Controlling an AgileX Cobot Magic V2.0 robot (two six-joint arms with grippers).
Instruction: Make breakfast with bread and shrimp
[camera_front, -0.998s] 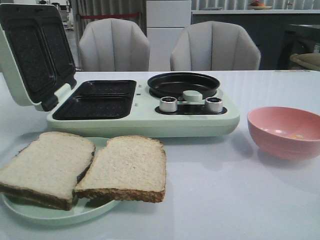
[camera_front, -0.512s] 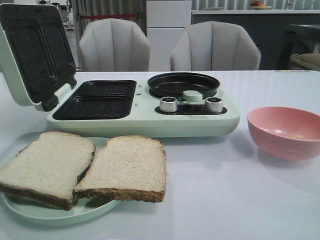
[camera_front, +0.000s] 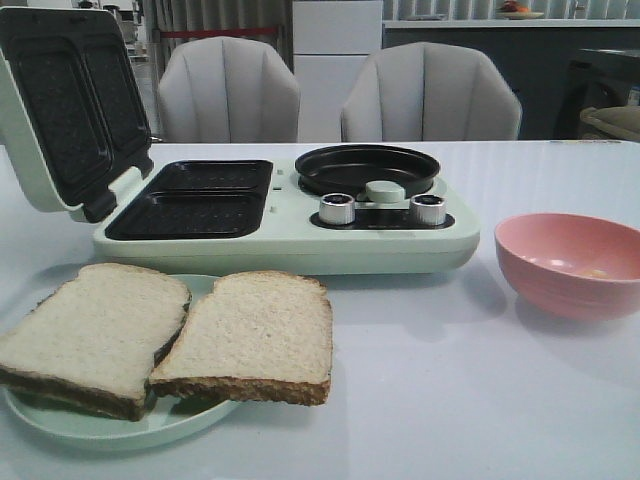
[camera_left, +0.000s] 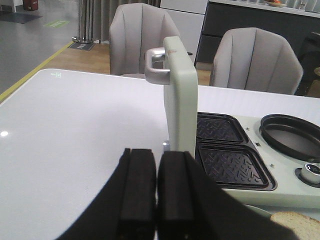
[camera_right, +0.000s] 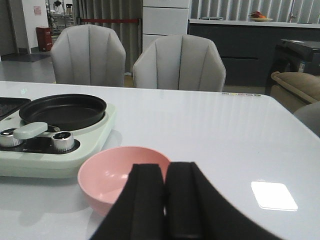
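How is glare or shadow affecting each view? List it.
Front view: soft shadow under the pink bowl, no harsh glare. Left wrist view: small bright spot on the table. Right wrist view: square light reflection on the table beside the right gripper.

- The white table (camera_front: 450, 400) is carrying three things.
- A pale green plate (camera_front: 110, 428) is sitting front-left.
- A breakfast maker (camera_front: 290, 235) is standing behind it.
- A pink bowl (camera_front: 570, 265) is resting on the right.

I count bread slices (camera_front: 100, 335) (camera_front: 255, 335): 2 | plate (camera_front: 100, 425): 1 | pink bowl (camera_front: 570, 262): 1 | round pan (camera_front: 367, 168): 1 | knobs (camera_front: 337, 208) (camera_front: 428, 208): 2 | chairs (camera_front: 228, 90) (camera_front: 430, 92): 2
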